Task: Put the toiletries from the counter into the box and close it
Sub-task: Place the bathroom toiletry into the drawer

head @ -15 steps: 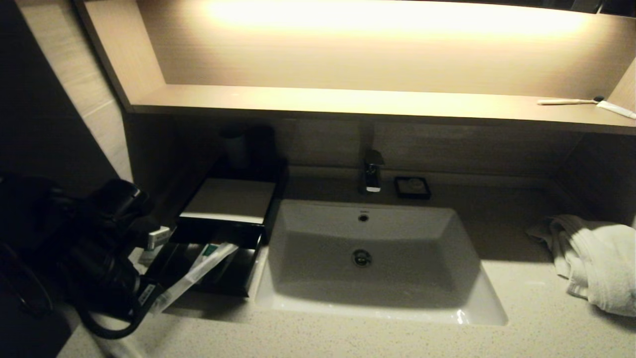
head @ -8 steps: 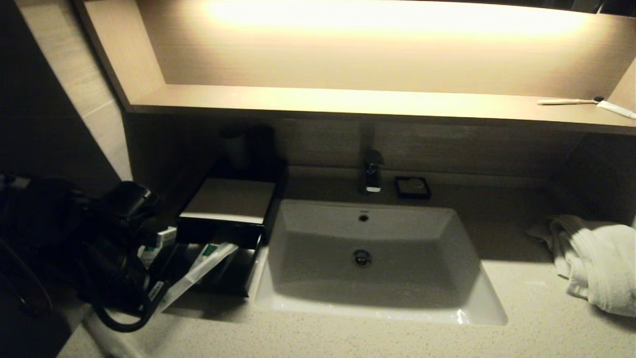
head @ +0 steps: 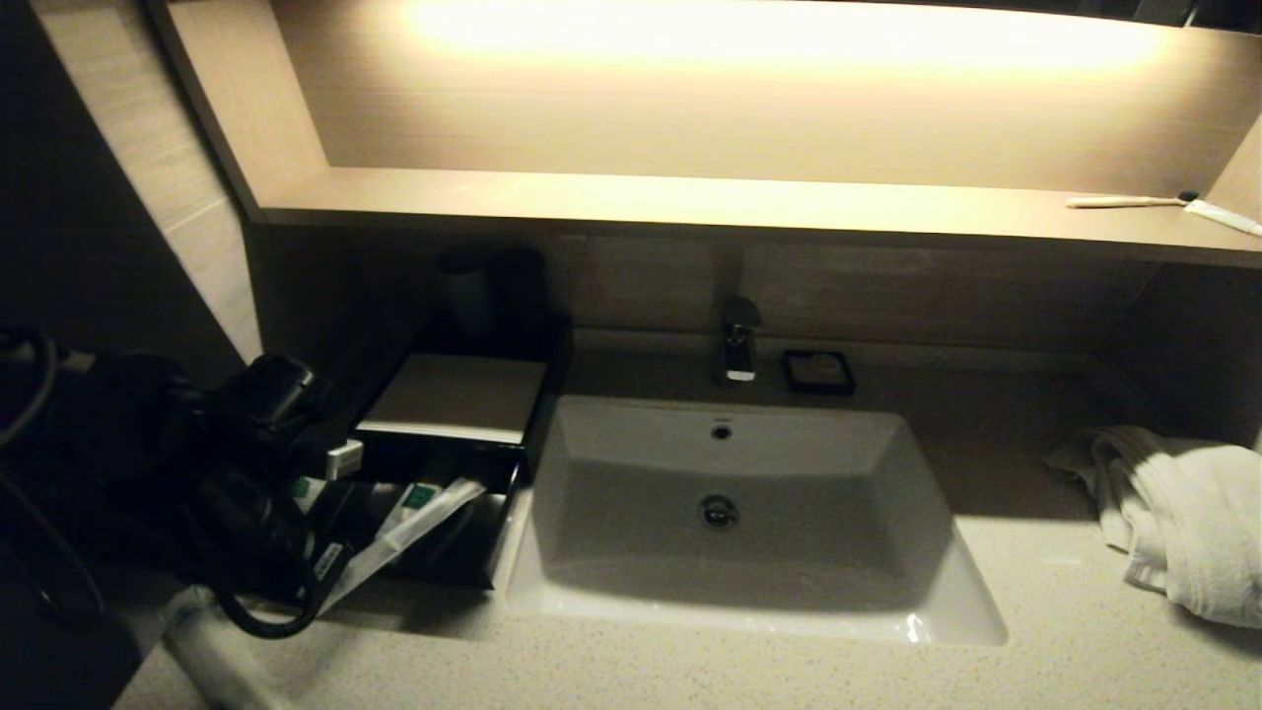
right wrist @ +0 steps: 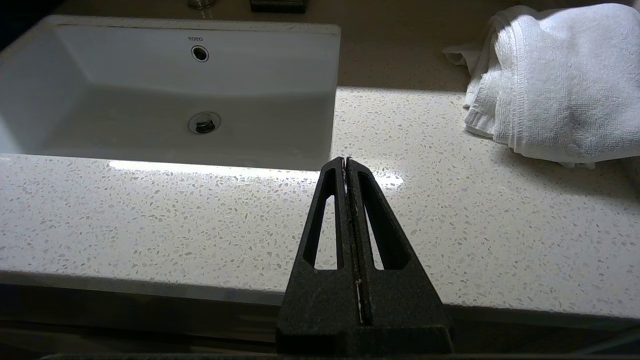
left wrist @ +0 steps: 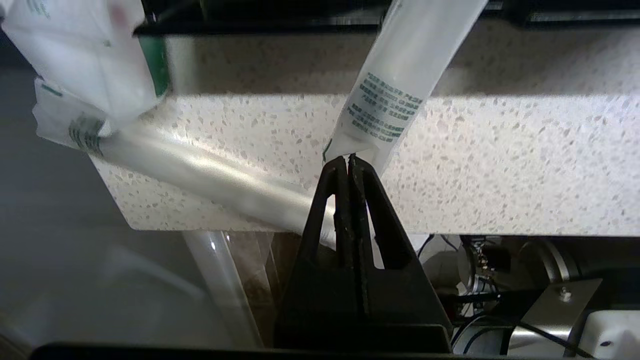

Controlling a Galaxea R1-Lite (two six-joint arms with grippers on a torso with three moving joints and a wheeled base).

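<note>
The black box [head: 458,394] with its pale top panel stands left of the sink, and its front drawer [head: 444,552] is pulled out. The long clear-wrapped toothbrush [head: 404,532] lies slanted across the drawer's front edge. My left gripper [head: 327,580] is shut on its near end, seen in the left wrist view [left wrist: 348,159] at the foot of the wrapper [left wrist: 395,100]. Small white sachets with green marks [head: 419,496] lie in the drawer, and blurred ones show in the left wrist view [left wrist: 85,60]. My right gripper [right wrist: 346,161] is shut and empty, parked over the counter [right wrist: 475,210] front.
The white sink basin [head: 730,513] is in the middle, with the faucet [head: 737,340] and a black soap dish [head: 818,372] behind it. A white towel [head: 1183,513] lies at right. A dark cup [head: 473,286] stands behind the box. A bare toothbrush [head: 1134,201] lies on the lit shelf.
My left arm has moved right toward the box. The wrapped toothbrush's near end went with it, and its far end slid a little further over the drawer.
</note>
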